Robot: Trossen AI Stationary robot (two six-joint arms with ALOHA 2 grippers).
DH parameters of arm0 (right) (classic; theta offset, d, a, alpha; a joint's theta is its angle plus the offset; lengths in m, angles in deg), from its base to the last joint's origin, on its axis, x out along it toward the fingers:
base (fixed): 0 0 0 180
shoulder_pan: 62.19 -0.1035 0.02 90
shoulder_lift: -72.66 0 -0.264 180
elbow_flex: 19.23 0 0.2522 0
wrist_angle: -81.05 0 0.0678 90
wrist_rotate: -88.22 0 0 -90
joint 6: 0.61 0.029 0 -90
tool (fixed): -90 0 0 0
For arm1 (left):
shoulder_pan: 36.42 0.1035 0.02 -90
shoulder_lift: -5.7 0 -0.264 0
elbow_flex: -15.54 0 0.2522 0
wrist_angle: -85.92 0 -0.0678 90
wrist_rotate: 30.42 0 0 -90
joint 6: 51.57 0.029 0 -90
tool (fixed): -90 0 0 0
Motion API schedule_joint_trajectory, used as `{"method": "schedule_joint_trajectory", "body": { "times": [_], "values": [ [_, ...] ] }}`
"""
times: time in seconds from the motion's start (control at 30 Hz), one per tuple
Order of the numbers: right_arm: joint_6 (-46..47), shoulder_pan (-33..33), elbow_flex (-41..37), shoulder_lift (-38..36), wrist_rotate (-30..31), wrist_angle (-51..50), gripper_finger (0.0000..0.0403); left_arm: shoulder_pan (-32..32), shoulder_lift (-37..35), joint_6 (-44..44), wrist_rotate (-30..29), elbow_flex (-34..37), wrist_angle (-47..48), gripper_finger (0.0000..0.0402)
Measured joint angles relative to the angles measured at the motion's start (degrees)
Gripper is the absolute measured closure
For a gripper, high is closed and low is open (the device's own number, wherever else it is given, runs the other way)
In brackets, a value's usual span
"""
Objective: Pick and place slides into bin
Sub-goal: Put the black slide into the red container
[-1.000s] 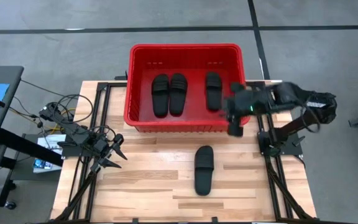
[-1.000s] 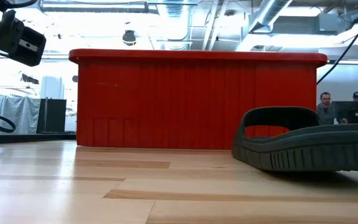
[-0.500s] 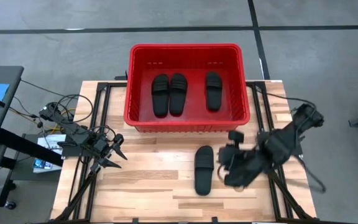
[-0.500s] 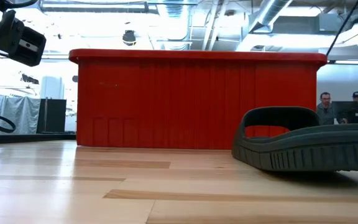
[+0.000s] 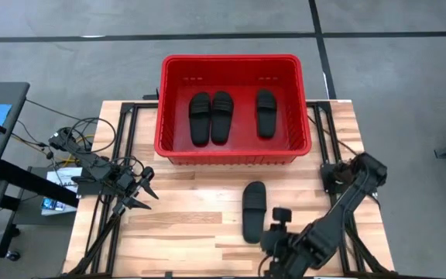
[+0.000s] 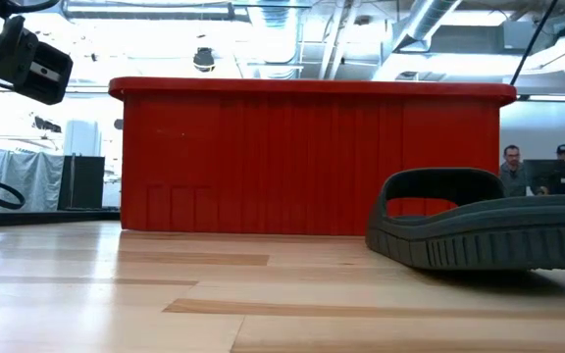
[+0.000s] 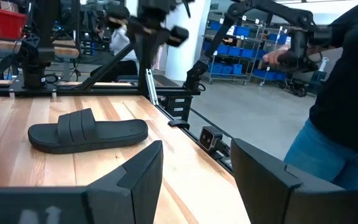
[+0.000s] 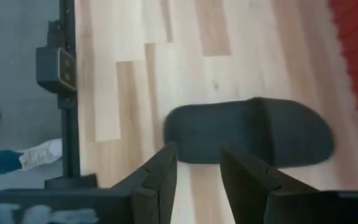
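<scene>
Right gripper (image 5: 273,249), fingers parted and empty, is swinging away from the bin (image 5: 165,105) down beside the last slide (image 5: 254,211) on the table, three slides (image 5: 210,117) already binned; left gripper (image 5: 142,192) is idling open.

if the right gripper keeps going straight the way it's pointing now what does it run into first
Most likely the last slide on the table: in the right wrist view it lies just beyond the open right gripper, which hangs near the table's front edge. Depth is unclear, so the fingers might reach the wooden table first.
</scene>
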Motion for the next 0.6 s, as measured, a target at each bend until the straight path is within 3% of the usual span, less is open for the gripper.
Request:
{"method": "schedule_joint_trajectory", "body": {
  "times": [0.6],
  "values": [
    [-4.64, 0.25, -0.02, 14.02, -4.65, 8.86, 0.0292, 0.01, 0.00, 0.00, 0.01, 0.00, 0.01, 0.0223]
  ]
}}
